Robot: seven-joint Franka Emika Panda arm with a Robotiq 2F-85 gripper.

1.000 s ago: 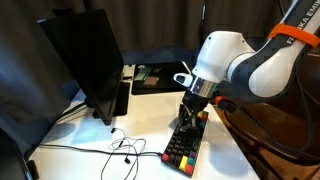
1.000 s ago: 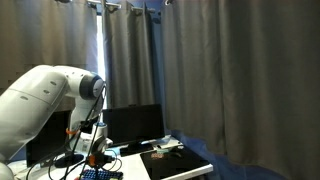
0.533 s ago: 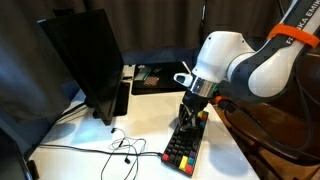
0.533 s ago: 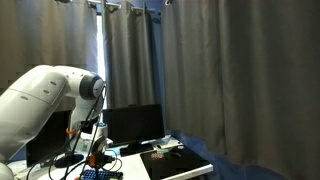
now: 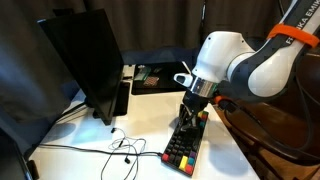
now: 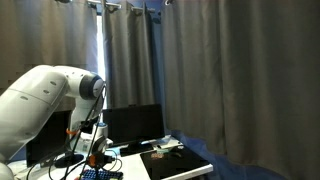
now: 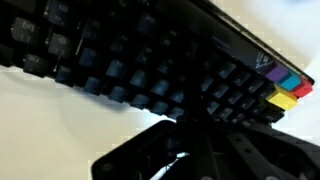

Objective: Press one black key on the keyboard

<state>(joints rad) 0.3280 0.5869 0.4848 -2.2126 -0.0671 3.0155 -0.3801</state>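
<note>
The keyboard (image 5: 185, 143) lies on the white table, mostly black keys with red, yellow and green keys at its near end. My gripper (image 5: 190, 117) points down at a slant over its far half, fingertips at the black keys. In the wrist view the keyboard (image 7: 150, 70) fills the frame very close, black keys with coloured keys at the right end. My gripper (image 7: 195, 122) comes in from the bottom, its dark fingers together against the black keys. In an exterior view the gripper (image 6: 92, 152) sits low by the keyboard (image 6: 97, 174).
A black monitor (image 5: 85, 60) stands to the left of the keyboard. Earphone cables (image 5: 118, 148) lie on the table beside it. A dark tray with small items (image 5: 155, 75) sits at the back. Dark curtains hang behind.
</note>
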